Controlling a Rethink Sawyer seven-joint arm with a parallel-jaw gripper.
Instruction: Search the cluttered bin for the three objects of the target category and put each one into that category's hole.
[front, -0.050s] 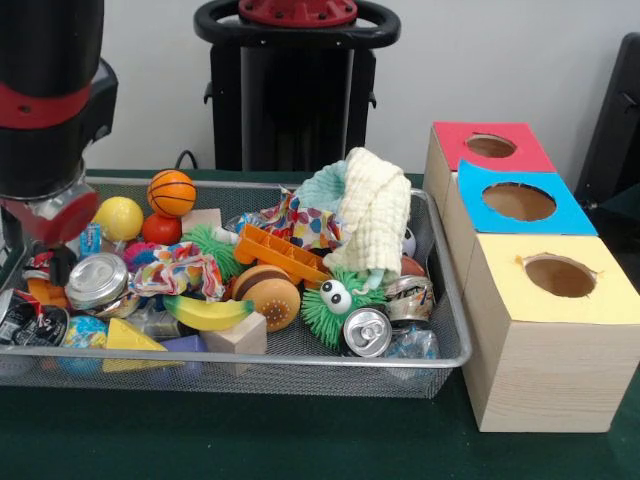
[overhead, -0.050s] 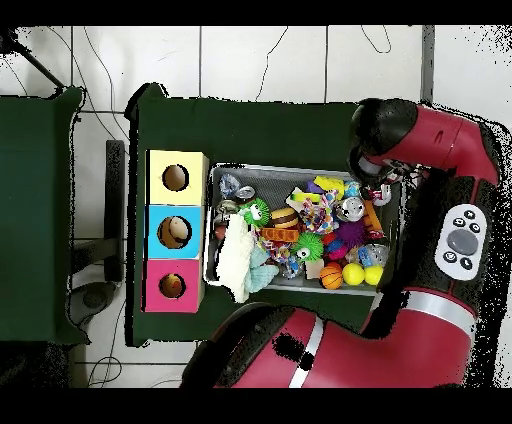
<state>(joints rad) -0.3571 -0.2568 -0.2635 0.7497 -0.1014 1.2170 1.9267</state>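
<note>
At the far left of the front view the arm's black and red wrist comes down over the left end of the wire bin (front, -0.050s: 455, 345), and the gripper (front, -0.050s: 48, 262) hangs above the clutter there; whether its fingers are spread or closed, or have hold of anything, I cannot tell, since the wrist body hides them. Just beyond it in the view lie a crushed silver can (front, -0.050s: 97, 280) and a dark crumpled can (front, -0.050s: 20, 322). Behind these sit a yellow ball (front, -0.050s: 119, 217), a small basketball (front, -0.050s: 171, 192) and a red ball (front, -0.050s: 161, 229). Toward the front rest a yellow wedge (front, -0.050s: 130, 338), a toy banana (front, -0.050s: 208, 312) and a plain wooden block (front, -0.050s: 238, 334). In the middle are a toy burger (front, -0.050s: 268, 294), an orange plastic rake-like toy (front, -0.050s: 281, 253) and a patterned cloth (front, -0.050s: 305, 222). A green spiky toy with googly eyes (front, -0.050s: 338, 306) touches a silver can lying on its side (front, -0.050s: 367, 331) (its top faces the camera). A cream knitted cloth (front, -0.050s: 378, 215) drapes over the pile at the right end.

Right of the bin, apart from it, stand three wooden boxes in a row: the red-topped box (front, -0.050s: 492, 148) farthest back, the blue-topped box (front, -0.050s: 519, 200) between, and the yellow-topped box (front, -0.050s: 555, 278) nearest, each with a round hole in its top.
</note>
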